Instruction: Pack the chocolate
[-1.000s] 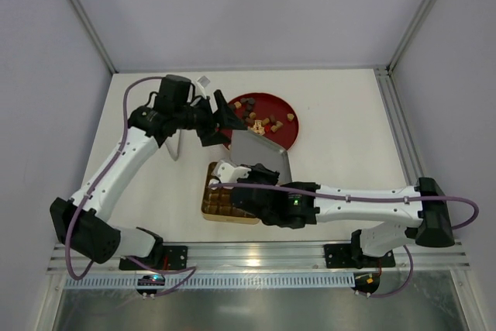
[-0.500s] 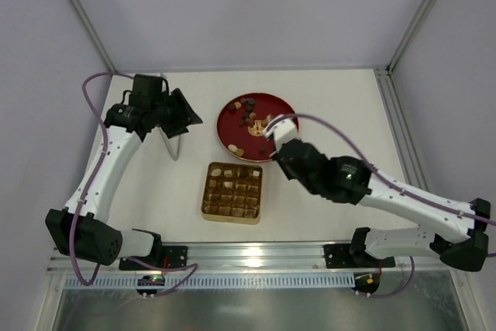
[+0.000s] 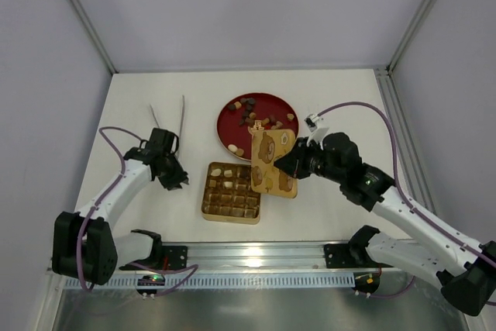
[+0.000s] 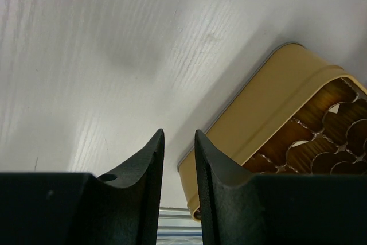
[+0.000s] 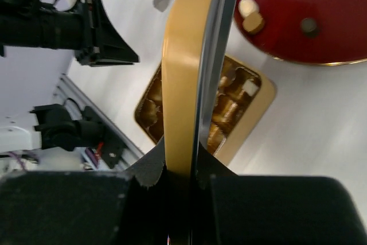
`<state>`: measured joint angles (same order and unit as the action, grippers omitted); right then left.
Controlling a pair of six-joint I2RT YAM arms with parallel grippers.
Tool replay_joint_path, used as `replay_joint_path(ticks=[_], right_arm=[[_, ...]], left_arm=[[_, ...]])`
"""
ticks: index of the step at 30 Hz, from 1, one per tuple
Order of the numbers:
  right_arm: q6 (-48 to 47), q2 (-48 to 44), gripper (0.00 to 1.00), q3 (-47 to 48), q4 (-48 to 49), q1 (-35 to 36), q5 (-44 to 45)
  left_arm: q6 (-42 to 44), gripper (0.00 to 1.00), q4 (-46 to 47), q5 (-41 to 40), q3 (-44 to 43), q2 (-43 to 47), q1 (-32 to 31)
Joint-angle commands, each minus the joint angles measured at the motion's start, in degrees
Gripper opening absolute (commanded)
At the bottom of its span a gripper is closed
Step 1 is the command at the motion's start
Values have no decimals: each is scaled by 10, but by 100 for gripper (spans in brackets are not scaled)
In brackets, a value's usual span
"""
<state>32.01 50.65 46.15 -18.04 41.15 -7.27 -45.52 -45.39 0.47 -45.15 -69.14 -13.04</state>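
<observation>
1. Top external view: my left end effector (image 3: 177,182) sits low by the table (image 3: 349,106), just left of the gold box (image 3: 206,201).
2. Its jaws are narrow, with only a thin gap and nothing in it.
3. My right end effector (image 3: 291,167) pinches the gold lid (image 3: 267,156) by its edge and holds it up near the box and the red plate (image 3: 269,103).
4. Some chocolate (image 3: 249,103) lies on the plate, and more sits in the box's little cups.

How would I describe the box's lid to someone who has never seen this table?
Find the round red plate. Beside it, the right gripper pinches the lid by the open gold box. It alone is a flat gold panel printed with cartoon bears.
</observation>
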Motion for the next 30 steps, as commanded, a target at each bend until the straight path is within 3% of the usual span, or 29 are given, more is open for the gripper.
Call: replay_joint_path(ticks=[1, 7, 12, 30], right_arm=[[125, -20, 4, -58, 203, -27, -119], [225, -26, 4, -150, 358, -66, -164], [287, 7, 4, -204, 484, -83, -198], [329, 94, 4, -281, 619, -95, -260]], left_arm=[[-30, 27, 70, 23, 28, 16, -6], [-93, 25, 123, 12, 71, 12, -71], [-114, 24, 158, 11, 81, -3, -88], [-193, 25, 208, -18, 66, -35, -192]])
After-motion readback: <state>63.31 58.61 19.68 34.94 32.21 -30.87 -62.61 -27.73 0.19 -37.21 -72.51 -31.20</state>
